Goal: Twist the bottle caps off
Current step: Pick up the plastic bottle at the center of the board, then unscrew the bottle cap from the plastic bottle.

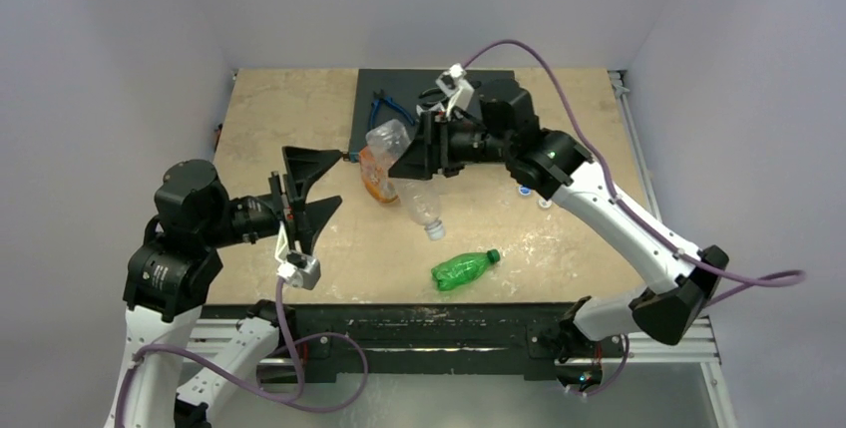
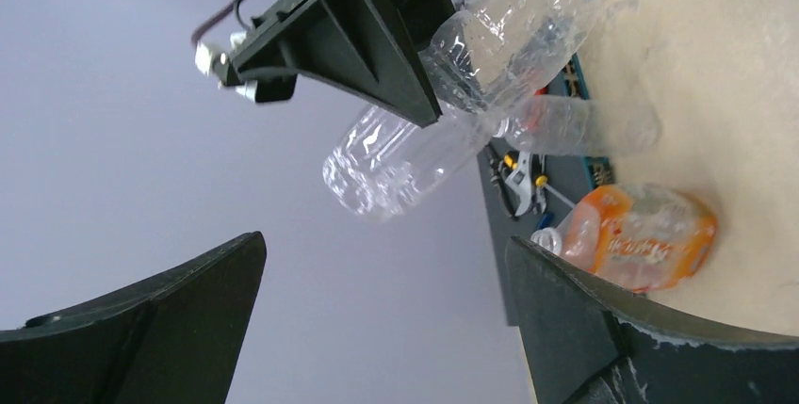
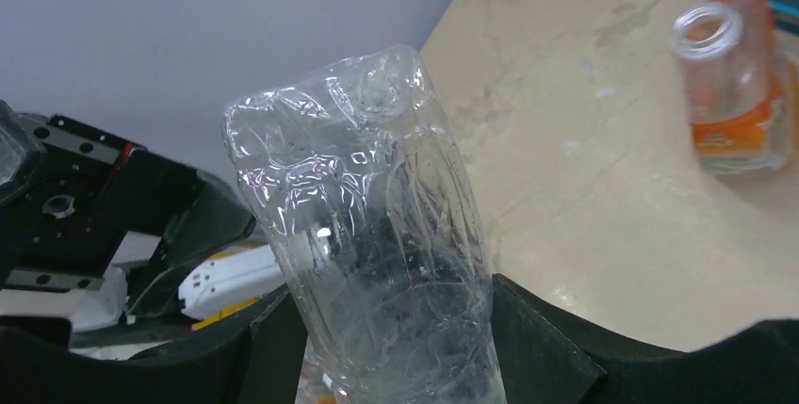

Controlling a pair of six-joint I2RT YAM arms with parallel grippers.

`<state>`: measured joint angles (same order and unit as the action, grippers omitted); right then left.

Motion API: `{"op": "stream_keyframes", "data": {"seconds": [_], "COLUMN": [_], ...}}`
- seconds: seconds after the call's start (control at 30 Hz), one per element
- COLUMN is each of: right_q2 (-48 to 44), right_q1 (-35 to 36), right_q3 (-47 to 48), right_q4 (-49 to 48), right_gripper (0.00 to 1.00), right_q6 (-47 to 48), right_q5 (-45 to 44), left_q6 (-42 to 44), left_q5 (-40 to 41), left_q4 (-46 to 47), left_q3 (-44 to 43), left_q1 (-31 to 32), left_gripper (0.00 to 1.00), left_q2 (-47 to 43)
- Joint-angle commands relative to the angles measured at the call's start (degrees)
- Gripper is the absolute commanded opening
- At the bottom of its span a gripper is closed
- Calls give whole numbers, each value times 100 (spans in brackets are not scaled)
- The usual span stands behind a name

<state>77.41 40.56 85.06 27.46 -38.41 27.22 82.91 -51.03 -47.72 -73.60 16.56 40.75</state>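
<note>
My right gripper [image 1: 412,149] is shut on a clear crinkled bottle [image 1: 389,136], held tilted above the table; its body fills the right wrist view [image 3: 372,234] between the fingers [image 3: 565,347]. My left gripper [image 1: 337,179] is open and empty, just left of it, facing the bottle's base [image 2: 396,164]. The squat orange-label bottle [image 1: 373,177] lies below the held one, its neck open [image 3: 709,29]. A second clear bottle [image 1: 420,203] lies capped, and a green bottle [image 1: 463,269] with a green cap [image 1: 493,254] lies near the front. One blue and one white cap [image 1: 524,190] lie loose at the right.
A dark mat [image 1: 399,94] at the back holds blue-handled pliers [image 1: 385,107] and other metal tools. Grey walls enclose the table on three sides. The table's front edge [image 1: 419,304] runs just below the green bottle.
</note>
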Motion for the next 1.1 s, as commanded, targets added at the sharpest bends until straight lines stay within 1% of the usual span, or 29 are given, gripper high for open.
{"op": "stream_keyframes", "data": {"seconds": [0.0, 0.03, 0.13, 0.23, 0.33, 0.57, 0.7, 0.97, 1.07], "right_q2": [389, 452, 618, 817, 963, 1283, 1507, 1729, 1776], "right_q1": [474, 518, 636, 781, 875, 1248, 1442, 1649, 1683], "right_q3": [535, 597, 793, 1044, 1205, 1309, 1426, 1716, 1789], "right_q4": [310, 293, 197, 209, 300, 181, 144, -13, -37], "right_gripper": [69, 69, 69, 69, 69, 68, 67, 67, 67], "right_q6": [60, 9, -162, -251, -263, -368, -423, -566, -583], "right_q5": [275, 309, 419, 490, 505, 543, 543, 608, 623], "left_q6": [2553, 3000, 3770, 4143, 4511, 4101, 3690, 3658, 3682], "left_q5": [84, 159, 300, 465, 713, 790, 778, 1071, 1069], "left_q4": [-429, -657, -952, -903, -1190, -842, -296, -574, -640], "left_q3": [221, 241, 430, 724, 785, 870, 1034, 1050, 1048], "left_q1": [-12, -12, -12, -12, -12, -19, -13, -12, -12], "left_gripper": [100, 100, 100, 100, 100, 100, 100, 100, 95], "left_q2": [-3, 2, -103, -265, -301, -341, -472, -463, -480]}}
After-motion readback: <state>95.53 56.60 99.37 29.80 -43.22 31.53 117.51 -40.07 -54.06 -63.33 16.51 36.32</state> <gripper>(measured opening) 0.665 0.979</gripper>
